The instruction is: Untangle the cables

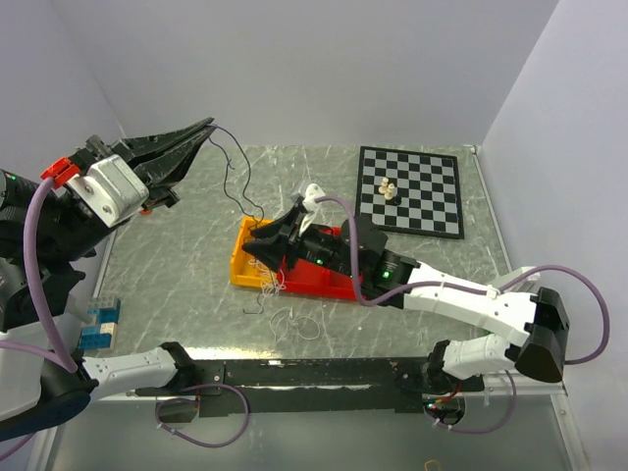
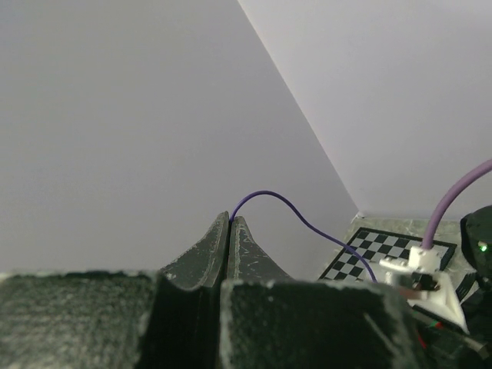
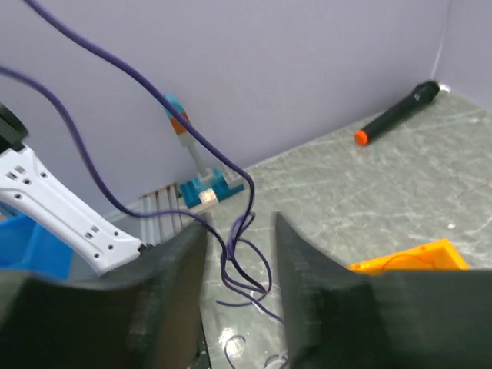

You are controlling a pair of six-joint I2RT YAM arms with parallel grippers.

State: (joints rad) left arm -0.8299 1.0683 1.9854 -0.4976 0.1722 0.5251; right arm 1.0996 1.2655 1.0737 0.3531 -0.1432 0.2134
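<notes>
The left gripper (image 1: 204, 129) hangs high at the table's (image 1: 177, 294) far left, its fingers clenched on a purple cable (image 2: 265, 192). The cable droops from the fingertips towards the orange-and-red tray (image 1: 245, 272) at mid-table. The right gripper (image 1: 259, 241) is held well above the tray, fingers parted and grasping nothing, with purple loops visible in the gap. White cables (image 1: 294, 320) lie curled on the table just before the tray.

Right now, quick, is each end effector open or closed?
Left end effector: closed on the purple cable.
Right end effector: open, gripping nothing.
</notes>
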